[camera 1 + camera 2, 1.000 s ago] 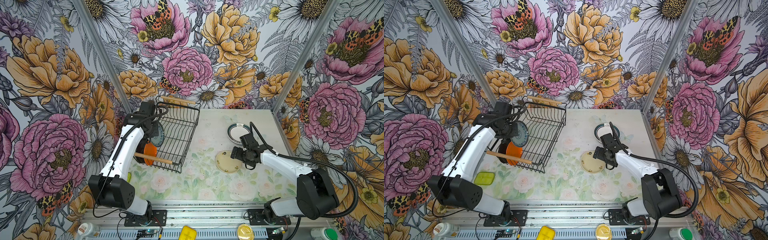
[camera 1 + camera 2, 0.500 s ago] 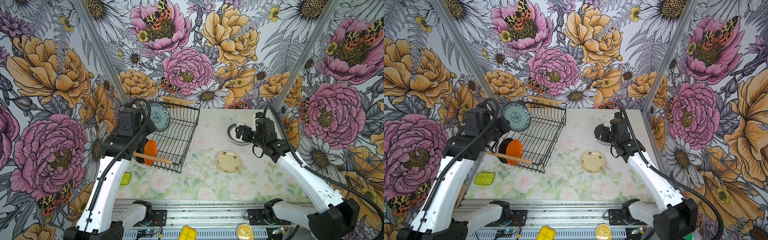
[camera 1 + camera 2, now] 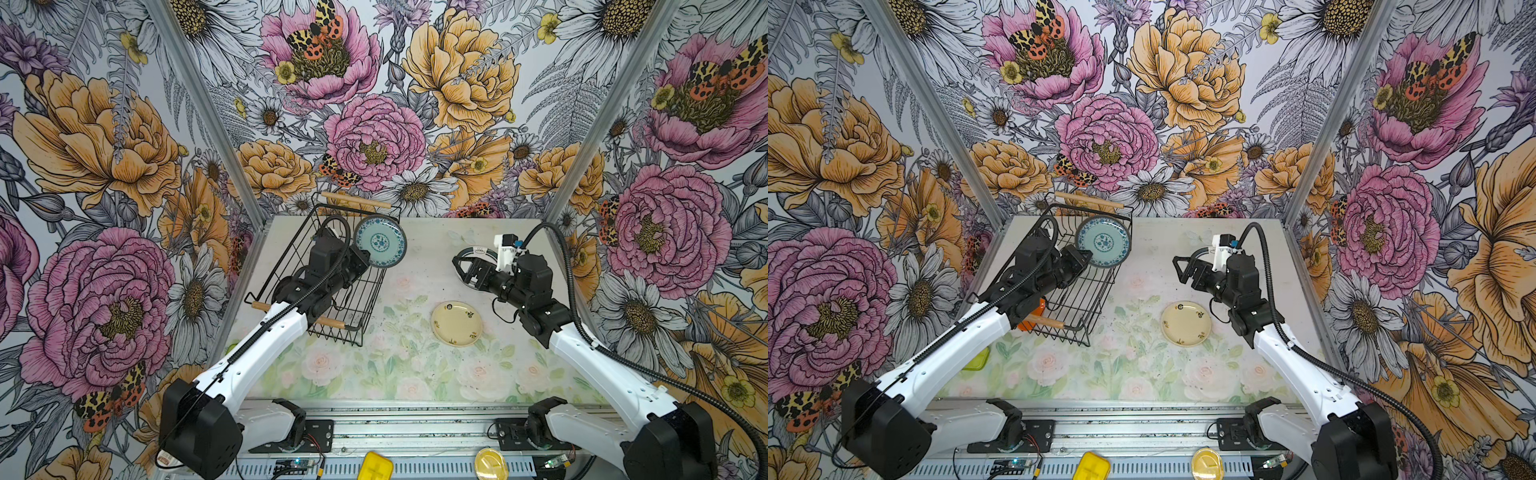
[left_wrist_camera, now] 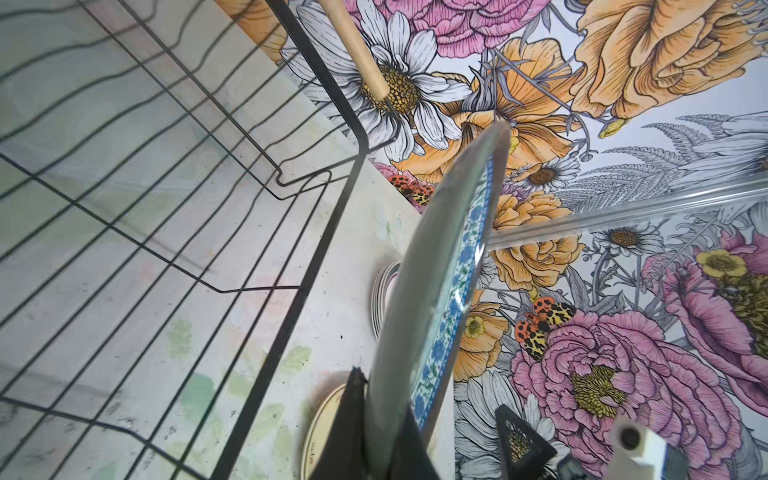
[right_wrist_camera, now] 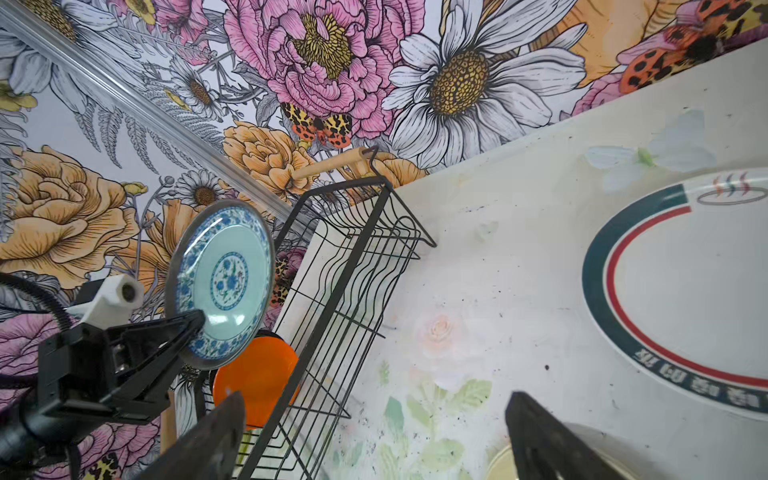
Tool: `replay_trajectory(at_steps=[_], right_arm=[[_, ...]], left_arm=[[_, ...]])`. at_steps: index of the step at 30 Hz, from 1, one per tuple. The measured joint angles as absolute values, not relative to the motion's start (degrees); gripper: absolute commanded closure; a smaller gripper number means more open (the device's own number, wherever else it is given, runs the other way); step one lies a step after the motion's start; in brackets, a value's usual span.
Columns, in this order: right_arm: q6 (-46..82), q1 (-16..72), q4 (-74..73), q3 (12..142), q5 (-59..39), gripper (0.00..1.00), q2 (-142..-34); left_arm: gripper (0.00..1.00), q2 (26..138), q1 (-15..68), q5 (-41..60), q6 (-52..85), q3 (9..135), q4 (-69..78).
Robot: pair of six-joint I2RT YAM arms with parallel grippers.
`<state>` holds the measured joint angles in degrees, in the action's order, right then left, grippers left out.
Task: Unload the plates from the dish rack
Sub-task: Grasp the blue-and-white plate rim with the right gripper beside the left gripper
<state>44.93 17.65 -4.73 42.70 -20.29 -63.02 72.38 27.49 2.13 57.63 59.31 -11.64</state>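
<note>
My left gripper is shut on the lower edge of a blue-grey patterned plate, held upright in the air above the dish rack's right rim. The left wrist view shows this plate edge-on between the jaws. An orange plate still stands in the rack's near end. A cream plate lies flat on the table. My right gripper is open and empty, pointing left over a stack of white plates with teal rims.
A small yellow-green thing lies on the table to the left of the rack, partly behind my left arm. Floral walls close in the left, back and right sides. Two yellow items sit on the front rail.
The left gripper lifted the patterned plate out of the rack and carried it right. The right gripper left the cream plate, rose and moved back over the white stack.
</note>
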Motion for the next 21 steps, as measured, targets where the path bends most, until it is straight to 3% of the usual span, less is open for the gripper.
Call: replay_trajectory(at_steps=[11,21], right_arm=[[55.13,20.27,-26.20,39.81,-24.49,0.18,-71.59],[58.26,21.82,-31.73,40.82,-24.53,0.28,-80.25]], left_arm=[[1.00,84.44,30.48,10.76,64.95,59.33,0.75],[1.00,88.64,31.40,16.29,68.16,59.61,6.09]])
